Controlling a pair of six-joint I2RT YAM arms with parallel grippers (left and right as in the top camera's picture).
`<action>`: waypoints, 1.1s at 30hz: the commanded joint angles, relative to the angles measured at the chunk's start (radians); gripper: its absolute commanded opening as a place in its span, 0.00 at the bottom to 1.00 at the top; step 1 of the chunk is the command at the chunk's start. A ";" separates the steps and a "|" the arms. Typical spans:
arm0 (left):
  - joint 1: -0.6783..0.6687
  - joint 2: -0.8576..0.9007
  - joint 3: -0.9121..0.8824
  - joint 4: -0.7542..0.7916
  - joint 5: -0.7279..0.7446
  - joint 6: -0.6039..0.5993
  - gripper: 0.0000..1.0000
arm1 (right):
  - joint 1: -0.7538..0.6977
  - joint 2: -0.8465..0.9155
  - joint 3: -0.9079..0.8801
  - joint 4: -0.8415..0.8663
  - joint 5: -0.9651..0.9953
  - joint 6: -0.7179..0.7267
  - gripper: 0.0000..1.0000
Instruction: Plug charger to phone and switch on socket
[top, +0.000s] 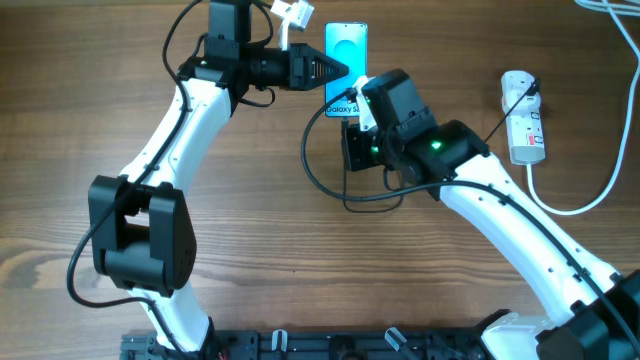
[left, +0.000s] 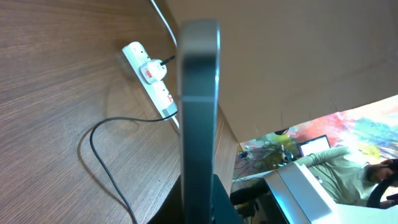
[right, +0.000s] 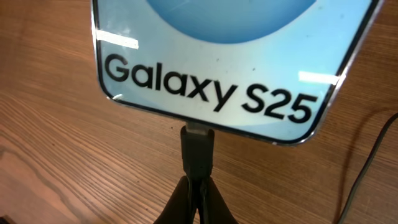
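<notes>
The phone (top: 346, 60) has a cyan screen reading "Galaxy S25" and lies at the table's far middle. My left gripper (top: 338, 72) is shut on its left edge; the left wrist view shows the phone (left: 198, 112) edge-on between the fingers. My right gripper (top: 357, 108) is shut on the charger's black plug tip (right: 198, 152), which is pressed against the middle of the phone's bottom edge (right: 211, 93). The black charger cable (top: 318, 178) loops below the right gripper. The white socket (top: 524, 118) lies at the right, with a plug in it (left: 152, 70).
A thick white cable (top: 590, 195) curves from the socket round the table's right side. A white object (top: 292, 14) sits by the left wrist at the far edge. The arm bases stand along the near edge.
</notes>
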 joint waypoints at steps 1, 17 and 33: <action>0.001 -0.032 0.018 0.003 0.053 0.024 0.04 | -0.008 0.013 0.026 -0.002 -0.008 0.004 0.05; 0.001 -0.032 0.018 -0.010 0.053 0.062 0.04 | -0.008 0.013 0.060 -0.009 -0.002 -0.020 0.04; 0.001 -0.032 0.018 -0.034 0.053 0.049 0.04 | -0.008 0.013 0.070 0.014 0.055 -0.031 0.04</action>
